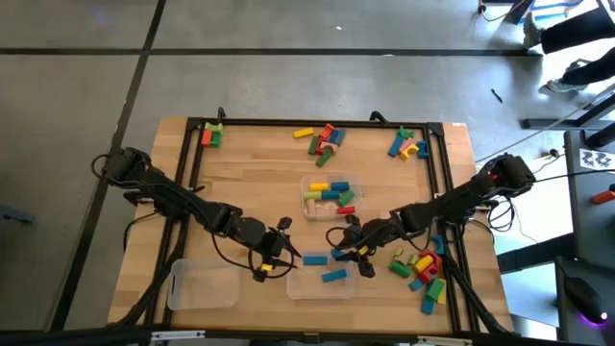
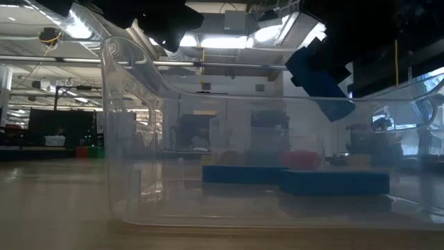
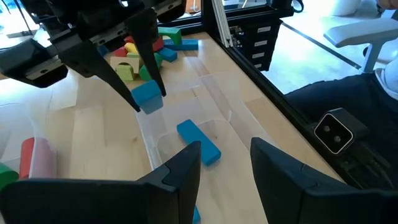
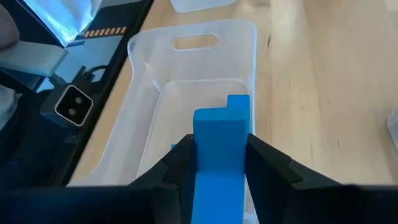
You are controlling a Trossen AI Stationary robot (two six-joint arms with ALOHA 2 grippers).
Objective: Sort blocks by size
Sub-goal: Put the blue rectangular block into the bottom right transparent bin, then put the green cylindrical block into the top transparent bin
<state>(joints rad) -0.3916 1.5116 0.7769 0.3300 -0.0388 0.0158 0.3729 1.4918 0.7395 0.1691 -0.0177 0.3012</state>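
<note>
- The right gripper [image 1: 357, 252], clamped on a blue block [image 4: 219, 144], hangs over the near middle tray [image 1: 309, 284], blocking the way in from above.
- The left gripper [image 1: 284, 252] crowds that tray's other side, jaws apart.
- Bare tabletop [image 1: 250, 187] lies free between the far piles and the centre tray [image 1: 357, 181].

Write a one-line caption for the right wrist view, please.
Right gripper holds a blue block above a clear plastic tray on the wooden table.
</note>
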